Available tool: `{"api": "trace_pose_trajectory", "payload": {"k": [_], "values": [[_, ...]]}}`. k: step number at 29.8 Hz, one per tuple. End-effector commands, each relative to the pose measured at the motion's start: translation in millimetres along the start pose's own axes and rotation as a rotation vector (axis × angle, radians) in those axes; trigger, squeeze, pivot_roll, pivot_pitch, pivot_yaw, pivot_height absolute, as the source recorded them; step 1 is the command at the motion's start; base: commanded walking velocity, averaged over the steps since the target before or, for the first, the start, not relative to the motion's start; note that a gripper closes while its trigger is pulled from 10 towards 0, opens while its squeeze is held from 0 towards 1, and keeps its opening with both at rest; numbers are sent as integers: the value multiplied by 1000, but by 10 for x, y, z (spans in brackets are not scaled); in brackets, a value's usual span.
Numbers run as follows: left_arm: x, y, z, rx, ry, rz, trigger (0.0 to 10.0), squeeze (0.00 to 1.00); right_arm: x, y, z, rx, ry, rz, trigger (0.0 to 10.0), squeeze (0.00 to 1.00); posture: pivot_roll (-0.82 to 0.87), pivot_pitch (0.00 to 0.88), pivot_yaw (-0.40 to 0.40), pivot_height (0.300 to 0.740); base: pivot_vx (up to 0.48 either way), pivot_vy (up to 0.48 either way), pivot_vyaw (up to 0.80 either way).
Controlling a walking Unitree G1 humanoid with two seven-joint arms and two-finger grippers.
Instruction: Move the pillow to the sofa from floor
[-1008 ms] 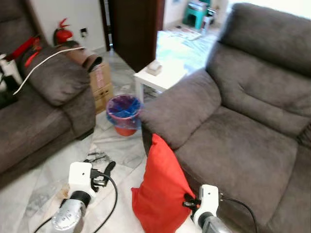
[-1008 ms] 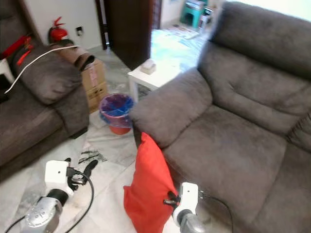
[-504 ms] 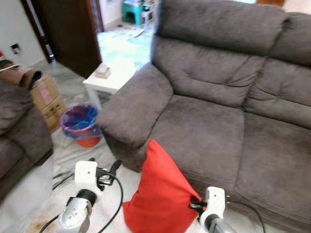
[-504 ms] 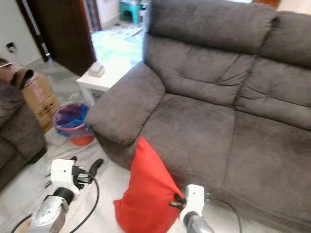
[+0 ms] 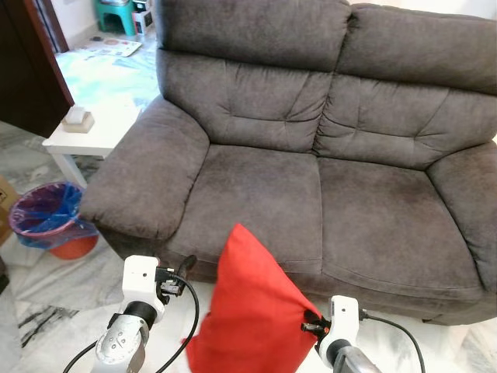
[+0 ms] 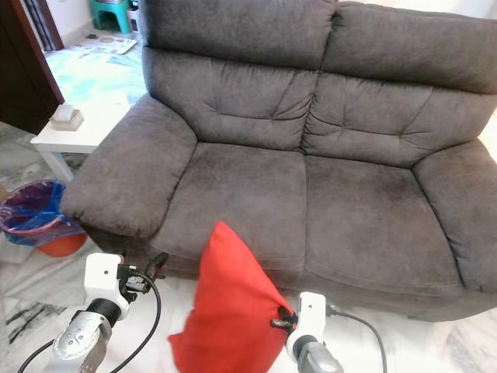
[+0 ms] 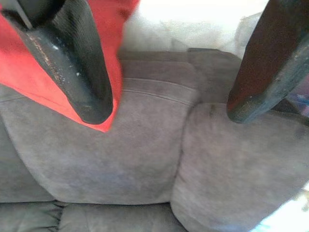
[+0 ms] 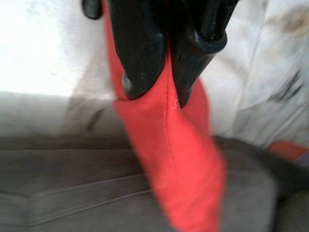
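Red pillow [image 5: 248, 311] hangs upright in front of the grey sofa [image 5: 311, 179], near the sofa's front edge, off the seat. Right gripper [image 8: 164, 89] fingers pinched tight on the pillow's edge seam. Left gripper [image 7: 164, 104] spread wide, holding nothing, beside the pillow facing the sofa. Orange bin [image 5: 48, 229] with blue bag liner sits on the floor by the sofa's armrest; contents unclear. White side table [image 5: 89, 132] carries a small box.

Red pillow [image 6: 233, 311] before grey sofa [image 6: 311, 179]
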State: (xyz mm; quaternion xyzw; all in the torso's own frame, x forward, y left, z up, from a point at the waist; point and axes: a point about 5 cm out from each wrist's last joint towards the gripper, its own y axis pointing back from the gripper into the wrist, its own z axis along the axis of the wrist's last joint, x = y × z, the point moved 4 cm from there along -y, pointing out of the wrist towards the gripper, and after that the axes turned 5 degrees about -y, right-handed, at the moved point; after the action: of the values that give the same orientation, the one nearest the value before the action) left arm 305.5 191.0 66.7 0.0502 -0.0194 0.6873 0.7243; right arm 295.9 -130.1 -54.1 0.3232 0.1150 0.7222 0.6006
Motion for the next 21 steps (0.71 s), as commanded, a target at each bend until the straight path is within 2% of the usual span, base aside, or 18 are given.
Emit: {"api": "trace_pose_trajectory", "payload": {"k": [1, 3, 6, 7, 9, 13, 15, 17, 19, 21], "values": [[-33, 19, -60, 24, 2, -7, 10000, 0, -5, -7, 166, -56, 70, 26, 10000, 0, 229, 132, -1, 740, 0, 0, 0], [-31, 16, -60, 24, 2, -7, 10000, 0, 54, -13, 180, -48, 139, 77, 10000, 0, 228, 132, -1, 740, 0, 0, 0], [-23, 11, -61, 24, 0, -7, 10000, 0, 219, -9, 171, -11, 283, 231, 10000, 0, 226, 131, -2, 740, 0, 0, 0], [-23, 11, -61, 24, 0, -7, 10000, 0, 219, -9, 171, -11, 283, 231, 10000, 0, 226, 131, -2, 740, 0, 0, 0], [-8, 8, -57, 24, -2, -7, 10000, 0, 330, 23, 148, 31, 402, 371, 10000, 0, 223, 129, -3, 740, 0, 0, 0], [7, 2, -59, 26, -6, -9, 10000, 0, 376, 55, 127, 72, 491, 459, 10000, 0, 221, 127, -2, 740, 0, 0, 0], [24, -13, -56, 26, -9, -11, 10000, 0, 407, 95, 100, 114, 593, 542, 10000, 0, 220, 120, -2, 740, 0, 0, 0], [20, -19, -51, 25, -10, -13, 10000, 0, 419, 101, 113, 108, 603, 557, 10000, 0, 222, 119, -3, 740, 0, 0, 0], [19, -25, -43, 22, -10, -13, 10000, 0, 361, 38, 273, 44, 592, 453, 10000, 0, 224, 114, -4, 740, 0, 0, 0], [16, -27, -41, 21, -8, -12, 10000, 0, 343, 11, 366, 6, 558, 409, 10000, 0, 224, 112, -4, 740, 0, 0, 0]]}}
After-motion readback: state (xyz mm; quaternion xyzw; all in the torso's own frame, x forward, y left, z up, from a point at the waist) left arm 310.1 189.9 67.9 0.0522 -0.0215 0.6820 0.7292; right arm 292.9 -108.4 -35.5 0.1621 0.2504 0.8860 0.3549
